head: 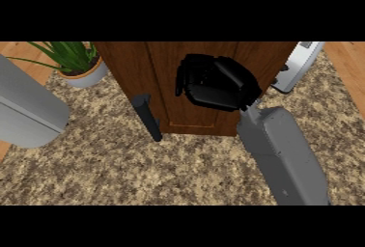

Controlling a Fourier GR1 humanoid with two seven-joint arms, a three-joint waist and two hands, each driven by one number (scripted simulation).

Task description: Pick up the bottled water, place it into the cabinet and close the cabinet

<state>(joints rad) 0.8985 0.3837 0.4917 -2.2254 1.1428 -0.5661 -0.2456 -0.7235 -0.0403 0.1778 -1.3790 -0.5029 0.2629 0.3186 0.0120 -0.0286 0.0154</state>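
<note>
1. We locate the robot's black right hand [214, 84] against the front of the tall brown wooden cabinet [143, 67], in the upper middle of the head view.
2. The right hand covers part of the cabinet's door panel. We cannot tell from this angle whether the hand is spread flat or closed up, and nothing shows in its grasp.
3. The bottled water is not visible anywhere in the view. We therefore cannot state where it lies relative to the right hand, nor whether it sits inside the cabinet.
4. The long black bar handle [147, 117] stands on the cabinet's front, to the left of the right hand and apart from it.
5. The grey right forearm [281, 154] runs from the lower right of the view up to the right hand.
6. A grey rounded object [25, 108] fills the left edge, well apart from the cabinet. The left hand does not show.
7. The cabinet stands on the speckled beige stone counter [143, 169].
8. A green leafy plant in a pale round pot [75, 60] stands just beside the cabinet's left side.
9. A white and grey appliance [299, 62] stands just beside the cabinet's right side.
10. Count: one cabinet, one handle, one hand, one forearm, one grey rounded object, one potted plant, one appliance.
</note>
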